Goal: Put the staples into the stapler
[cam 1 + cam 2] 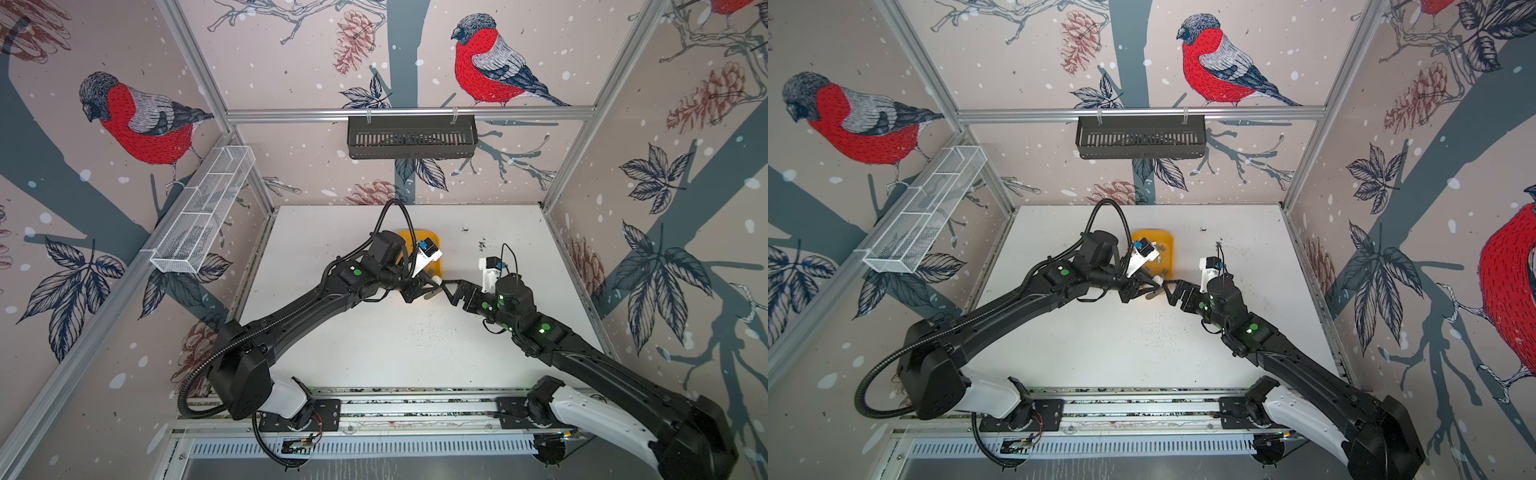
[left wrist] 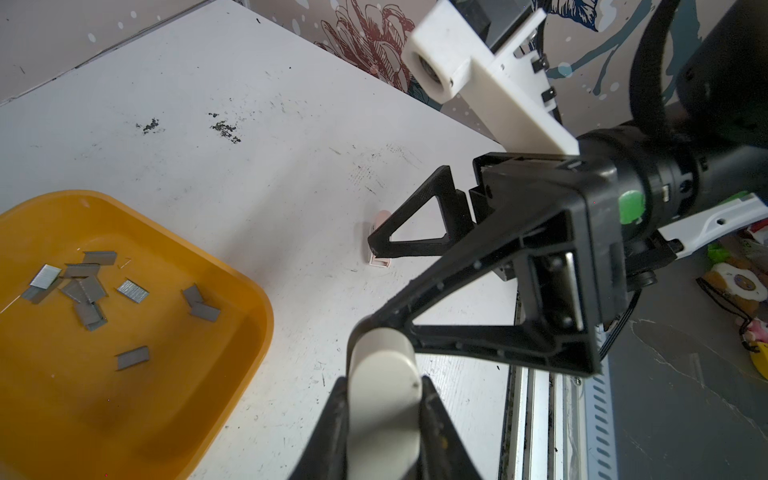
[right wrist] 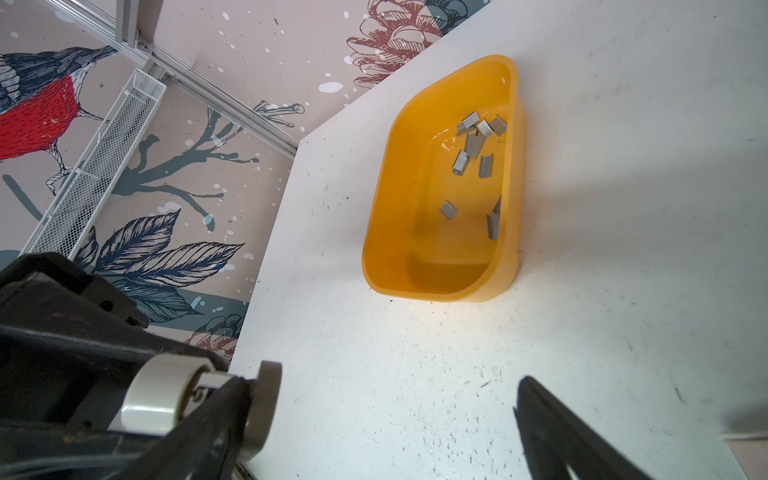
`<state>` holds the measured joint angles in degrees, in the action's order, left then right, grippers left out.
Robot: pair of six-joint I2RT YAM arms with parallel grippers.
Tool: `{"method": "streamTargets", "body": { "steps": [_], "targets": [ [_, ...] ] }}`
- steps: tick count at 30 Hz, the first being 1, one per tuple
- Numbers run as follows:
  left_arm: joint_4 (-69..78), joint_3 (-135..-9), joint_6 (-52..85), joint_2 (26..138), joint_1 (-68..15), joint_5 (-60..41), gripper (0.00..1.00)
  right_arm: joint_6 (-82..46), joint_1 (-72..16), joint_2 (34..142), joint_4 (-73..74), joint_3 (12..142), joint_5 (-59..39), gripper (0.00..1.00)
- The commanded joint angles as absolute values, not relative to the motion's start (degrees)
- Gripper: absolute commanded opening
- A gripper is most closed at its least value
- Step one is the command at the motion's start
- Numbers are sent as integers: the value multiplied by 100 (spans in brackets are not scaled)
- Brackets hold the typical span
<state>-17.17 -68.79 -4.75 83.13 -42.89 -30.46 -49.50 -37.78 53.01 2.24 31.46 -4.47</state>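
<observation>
A cream mini stapler (image 2: 382, 415) is clamped between the jaws of my left gripper (image 2: 382, 386), held just above the white table beside the yellow tray (image 2: 232, 299). Both top views show that grip, with the stapler (image 1: 433, 293) (image 1: 1153, 293) near the tray's front corner. Several grey staples (image 2: 83, 286) (image 3: 478, 141) lie loose in the tray. My right gripper (image 2: 368, 286) (image 3: 384, 386) faces the left one and stands wide open with nothing between its fingers. One of its fingers rests against the stapler's end (image 3: 266, 411).
A small pink and white piece (image 2: 380, 262) lies on the table behind the right gripper's far finger. A white wire basket (image 1: 203, 208) hangs on the left wall and a black basket (image 1: 411, 137) on the back rail. Black specks mark the table (image 2: 224, 129).
</observation>
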Motion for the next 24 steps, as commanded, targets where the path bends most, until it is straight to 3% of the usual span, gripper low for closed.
{"method": "streamTargets", "body": {
  "steps": [1,24],
  "targets": [
    [-1116,-6905,-519,8218,-4289,-3404,1,-4897,-3778,5347,-464,3098,-31,100],
    [-1098,-6875,-554,8218,-4284,-3409,0,-4914,-3783,5229,-595,3093,210,100]
  ]
}}
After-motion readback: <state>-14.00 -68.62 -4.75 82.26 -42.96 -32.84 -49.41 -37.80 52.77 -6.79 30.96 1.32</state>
